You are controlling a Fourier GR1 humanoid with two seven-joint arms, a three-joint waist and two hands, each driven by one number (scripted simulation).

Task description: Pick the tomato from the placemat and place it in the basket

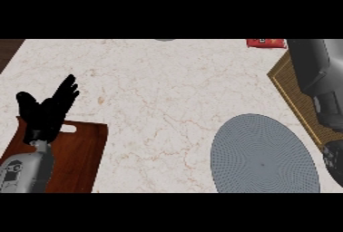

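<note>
Left hand [47, 108]: wide open, straight and spread, pointing up toward the far side of the desk [161, 99]. Holds nothing. Sits at the left of the view, with its grey forearm rising from the lower edge across a cutting board [80, 154].

Right hand [316, 63]: only a dark grey-black mass along the right edge, hanging over the basket [295, 102] and hiding much of it. Cannot tell whether open or closed, nor whether anything is in it.

Tomato: cannot be made out anywhere in this view, neither on the placemat [262, 154] nor in the part of the basket that shows.

Writing: none readable. Red packet [266, 42] at the far edge, cut off by the top of the view, with pale marks on it too small to read. No brand or label visible on the forearm, only a small dark panel.

Counts: one round grey woven placemat, lying flat at lower right, just beside the basket's near-left rim. One brown wicker basket with a lighter rim, set at an angle at the right edge. One reddish-brown wooden cutting board with a handle slot, at lower left. One red packet. One grey sliver [164, 40] at the far edge, too little showing to name. One pale marbled desk under all of it.
</note>
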